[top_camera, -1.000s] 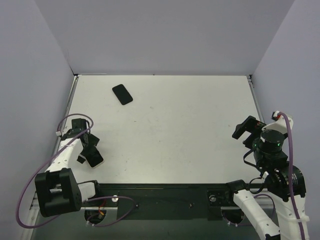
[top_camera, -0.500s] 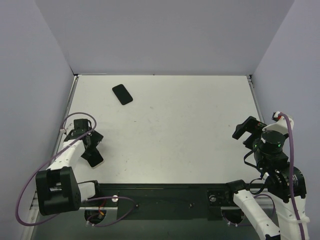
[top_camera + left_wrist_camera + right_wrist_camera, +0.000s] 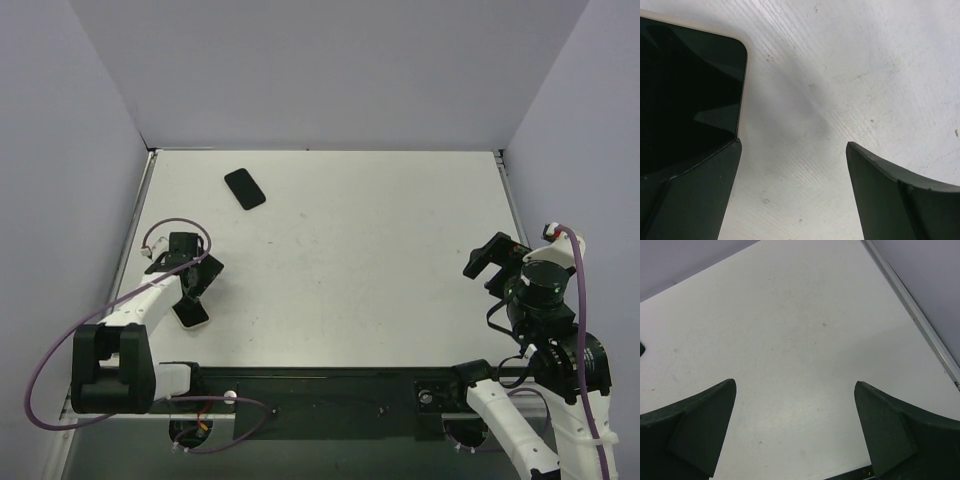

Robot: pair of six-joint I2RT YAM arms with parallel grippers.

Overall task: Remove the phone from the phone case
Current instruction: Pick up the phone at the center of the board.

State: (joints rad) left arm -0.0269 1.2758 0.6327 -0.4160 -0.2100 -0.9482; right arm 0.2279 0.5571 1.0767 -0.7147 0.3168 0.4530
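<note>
A phone (image 3: 191, 313) with a dark screen and a pale rim lies flat near the table's left front. The left wrist view shows its corner (image 3: 690, 90) at the upper left, partly hidden behind my left finger (image 3: 690, 195). My left gripper (image 3: 203, 282) (image 3: 794, 144) stands open just beyond the phone, with only bare table between its fingers. A flat black phone case (image 3: 245, 188) lies apart at the back left. My right gripper (image 3: 485, 262) (image 3: 795, 382) hangs open over the table's right side, holding nothing.
Grey walls close the table (image 3: 350, 260) on the left, back and right. A metal rail (image 3: 920, 315) runs along its right edge. The arm bases and a dark strip (image 3: 330, 385) line the near edge.
My left gripper has swung right and farther from the front edge, off the phone. The phone stays flat on the table. The right arm has not moved.
</note>
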